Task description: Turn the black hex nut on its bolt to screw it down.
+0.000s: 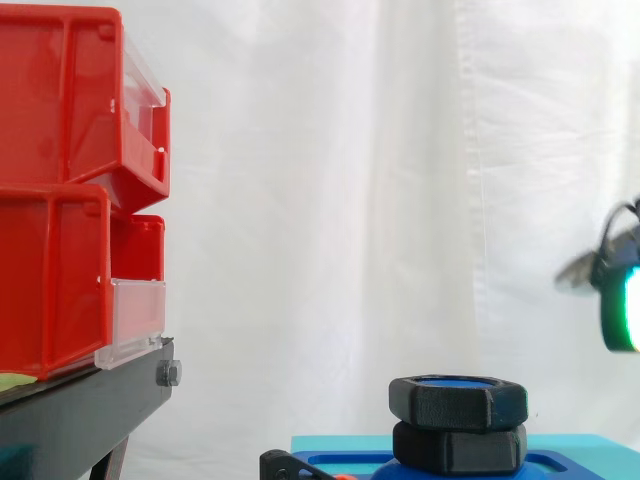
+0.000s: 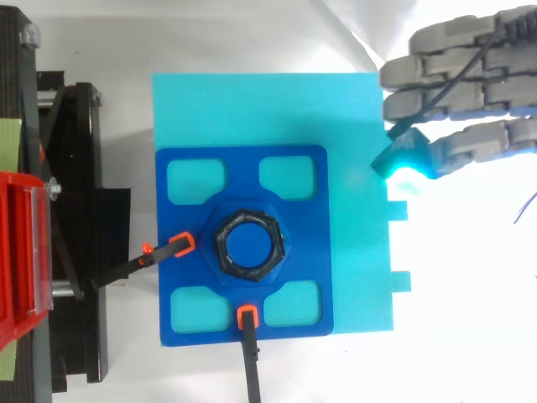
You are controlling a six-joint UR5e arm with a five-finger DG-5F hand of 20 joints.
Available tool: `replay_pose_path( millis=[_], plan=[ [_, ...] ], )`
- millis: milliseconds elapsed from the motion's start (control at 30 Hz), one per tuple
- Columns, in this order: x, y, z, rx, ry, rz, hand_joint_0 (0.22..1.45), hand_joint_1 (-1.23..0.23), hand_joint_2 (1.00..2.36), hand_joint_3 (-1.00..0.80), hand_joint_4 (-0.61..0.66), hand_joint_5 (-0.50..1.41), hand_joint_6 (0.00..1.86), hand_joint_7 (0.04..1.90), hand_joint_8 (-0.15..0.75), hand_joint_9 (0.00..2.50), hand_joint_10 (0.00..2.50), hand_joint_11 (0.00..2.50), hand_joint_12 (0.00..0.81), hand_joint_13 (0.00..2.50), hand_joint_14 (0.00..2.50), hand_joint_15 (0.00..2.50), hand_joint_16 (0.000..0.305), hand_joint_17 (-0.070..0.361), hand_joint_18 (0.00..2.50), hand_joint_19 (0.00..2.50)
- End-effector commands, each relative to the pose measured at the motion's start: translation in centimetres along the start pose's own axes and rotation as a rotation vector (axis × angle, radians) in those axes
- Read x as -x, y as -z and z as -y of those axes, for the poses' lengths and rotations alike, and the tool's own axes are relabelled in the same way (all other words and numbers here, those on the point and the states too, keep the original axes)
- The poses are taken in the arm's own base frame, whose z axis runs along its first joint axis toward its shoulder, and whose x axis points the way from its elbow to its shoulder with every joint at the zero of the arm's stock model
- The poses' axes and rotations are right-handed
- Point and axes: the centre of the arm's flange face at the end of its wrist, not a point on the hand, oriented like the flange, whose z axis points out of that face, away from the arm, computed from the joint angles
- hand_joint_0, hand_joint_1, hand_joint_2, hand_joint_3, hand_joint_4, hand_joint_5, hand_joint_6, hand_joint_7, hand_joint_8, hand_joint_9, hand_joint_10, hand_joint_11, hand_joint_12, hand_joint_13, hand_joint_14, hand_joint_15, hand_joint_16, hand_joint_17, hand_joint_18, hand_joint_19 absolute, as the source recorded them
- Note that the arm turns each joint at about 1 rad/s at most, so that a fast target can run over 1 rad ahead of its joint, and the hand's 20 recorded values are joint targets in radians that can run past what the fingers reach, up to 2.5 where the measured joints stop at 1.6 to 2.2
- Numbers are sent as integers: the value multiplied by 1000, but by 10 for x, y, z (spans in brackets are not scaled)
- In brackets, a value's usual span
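The black hex nut (image 2: 248, 245) sits on its blue bolt (image 2: 247, 243) in the middle of a dark blue fixture plate (image 2: 195, 201). From the side, the nut (image 1: 458, 400) rides at the bolt's top, above a second black hex piece (image 1: 458, 447). My hand (image 2: 457, 101) hovers up and to the right of the nut, beyond the board's right edge, well apart from it. Its fingers are stretched out and hold nothing. One fingertip (image 2: 401, 159) glows cyan. In the side view the hand (image 1: 620, 290) enters at the right edge, higher than the nut.
The fixture plate lies on a light cyan board (image 2: 252, 109). Two black clamps with orange tips (image 2: 164, 250) (image 2: 247, 336) hold it from the left and from below. Red bins (image 1: 60, 200) on a black stand (image 1: 80, 410) rise at the left.
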Motion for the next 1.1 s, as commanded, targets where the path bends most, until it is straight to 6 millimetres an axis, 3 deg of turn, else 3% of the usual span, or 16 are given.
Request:
replay_pose_path(
  millis=[0,200,400,500,800,1067],
  plan=[
    [-3,28,-3,-12,-42,13,444,-495,1000,-500,225,-225,501,672,304,219,0,58,381,185,0,0,60,134,173,134],
    [11,66,-20,-31,-124,75,447,-446,1000,-500,202,-240,501,643,275,99,0,24,373,73,0,0,58,130,17,183],
    [22,79,-25,-53,-324,82,447,-447,1000,-500,201,-241,501,606,267,63,0,0,375,53,0,0,58,130,0,181],
    [24,81,-24,-72,-413,92,448,-445,1000,-500,204,-247,500,557,244,12,0,0,371,0,0,0,58,130,0,143],
    [26,77,-16,-152,-954,207,436,-396,1000,-500,158,-270,500,533,225,0,0,0,372,0,0,0,59,132,0,84],
    [26,78,-16,-156,-955,206,421,-344,1000,-500,136,-266,500,545,232,0,0,0,376,0,0,0,63,142,0,89]
  ],
)
